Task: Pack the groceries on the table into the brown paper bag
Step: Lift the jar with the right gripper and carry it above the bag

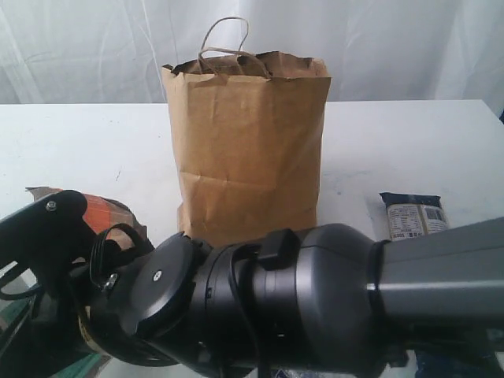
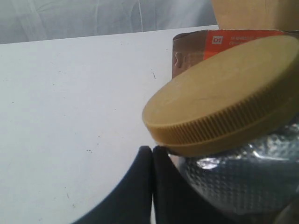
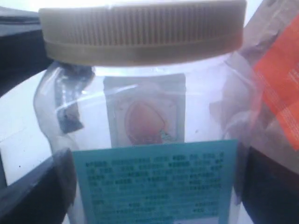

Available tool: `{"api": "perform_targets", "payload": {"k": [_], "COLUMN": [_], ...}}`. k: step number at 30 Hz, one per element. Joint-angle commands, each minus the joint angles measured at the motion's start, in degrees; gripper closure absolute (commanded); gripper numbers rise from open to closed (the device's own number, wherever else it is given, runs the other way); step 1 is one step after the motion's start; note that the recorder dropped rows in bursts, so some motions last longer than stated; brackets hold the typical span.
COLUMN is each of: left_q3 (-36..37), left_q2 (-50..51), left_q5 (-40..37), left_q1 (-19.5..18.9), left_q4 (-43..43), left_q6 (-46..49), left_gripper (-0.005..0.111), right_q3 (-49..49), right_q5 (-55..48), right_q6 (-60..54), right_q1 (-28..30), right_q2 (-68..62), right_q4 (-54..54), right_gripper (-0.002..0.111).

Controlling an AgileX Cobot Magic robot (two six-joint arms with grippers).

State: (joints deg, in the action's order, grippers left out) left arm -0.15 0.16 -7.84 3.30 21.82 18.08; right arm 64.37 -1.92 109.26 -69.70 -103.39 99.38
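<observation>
We judge the packing to be at an early stage. The brown paper bag (image 1: pixel 248 150) stands upright and open-topped in the middle of the tabletop (image 1: pixel 94 142). Its inside is hidden from us, so we cannot tell whether anything is already in it.

Three groceries are plainly outside the bag:
- The brown pouch with orange label (image 1: pixel 106 211) lies to the left of the bag.
- The long navy packet (image 1: pixel 413 214) lies flat to its right, well apart from it.
- The yellow-lidded clear jar (image 3: pixel 140 116) stands just beside the pouch, in front of the bag on its left side.

The right arm reaches across the front of the scene to that jar. The right end effector (image 3: pixel 149 193) has its dark fingers (image 3: pixel 35 196) set wide around the jar's body, and we read them as pressed against both sides in a grip. In the left wrist view the jar's lid looks tilted against the tabletop, which fits that reading, though we cannot tell whether the base has left the surface.

The left end effector (image 2: pixel 152 182) is closed on nothing, its tips together just beside the jar.

By our reckoning, carrying the jar over the rim and packing the pouch, the packet and the other groceries are all yet to be done.
</observation>
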Motion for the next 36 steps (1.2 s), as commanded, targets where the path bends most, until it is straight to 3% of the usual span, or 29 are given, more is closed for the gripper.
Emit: {"api": "perform_targets", "payload": {"k": [1,8,12,17,22,32,36], "left_q3": [0.1,0.1,0.1,0.1,0.1,0.1,0.1], "left_q2": [-0.2,-0.2,-0.2,-0.2,-0.2,-0.2,-0.2], "left_q5": [-0.7,2.2,3.8,-5.7,-6.4,-5.7,-5.6], "left_q1": [0.3,0.3,0.2,0.2,0.2,0.2,0.2], "left_q4": [0.8,-0.8,-4.8,-7.9,-8.4,-8.6,-8.2], "left_q6": [-0.3,0.1,0.1,0.1,-0.1,-0.1,-0.3], "left_gripper": [0.107,0.107,0.107,0.107,0.107,0.107,0.107], "right_q3": [-1.0,-6.3,-7.3,-7.2,-6.9,1.1,5.4], "right_q5": [-0.9,-11.7,-11.9,-10.9,-14.3,-28.2,-34.1], "right_q6": [-2.8,-3.1,-3.1,-3.1,-3.9,-26.5,-31.1], "right_q1": [0.1,0.1,0.1,0.1,0.1,0.2,2.7], "right_q2": [1.4,5.2,8.5,14.2,21.9,33.9,35.3], "right_q4": [0.6,0.6,0.6,0.6,0.6,0.6,0.6], "right_gripper": [0.108,0.108,0.108,0.108,0.108,0.108,0.108]}}
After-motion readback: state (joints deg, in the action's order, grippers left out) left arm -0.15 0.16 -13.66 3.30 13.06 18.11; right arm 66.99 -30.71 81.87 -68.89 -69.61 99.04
